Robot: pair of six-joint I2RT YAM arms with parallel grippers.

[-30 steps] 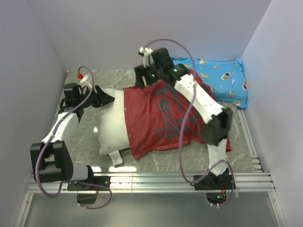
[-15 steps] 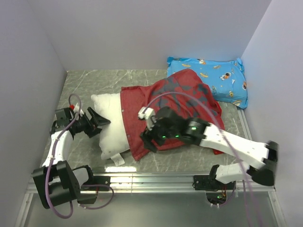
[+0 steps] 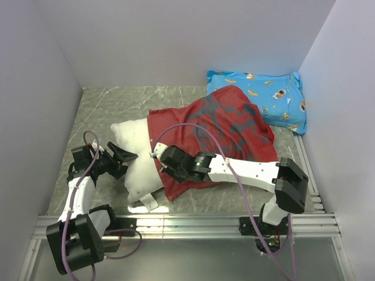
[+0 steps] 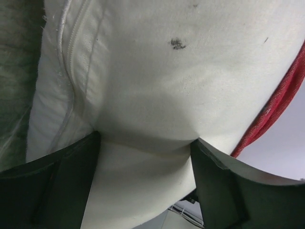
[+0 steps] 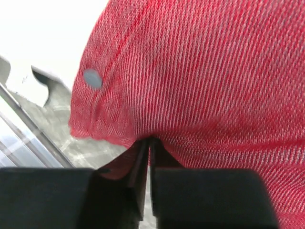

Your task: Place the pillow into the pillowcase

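Note:
The white pillow [image 3: 136,157] lies left of centre, its right part inside the red pillowcase [image 3: 225,132], which spreads to the right. My left gripper [image 3: 122,158] is open at the pillow's left end. In the left wrist view the pillow [image 4: 157,81] bulges between the wide-set fingers [image 4: 57,186], and the pillowcase edge [image 4: 281,100] shows at the right. My right gripper [image 3: 166,164] sits low on the pillowcase's near-left edge. In the right wrist view it [image 5: 150,143] is shut, pinching a fold of the pillowcase [image 5: 205,81]; a snap button [image 5: 92,78] is nearby.
A blue cartoon-print pillow [image 3: 263,96] lies at the back right, touching the pillowcase's far corner. White walls close in on the left, back and right. A metal rail [image 3: 193,222] runs along the near edge. A white strap hangs from the pillow's near side.
My right arm swung from the back of the table down to the pillowcase's near-left edge and shut on it. My left gripper opened and drew nearer along the pillow's left end.

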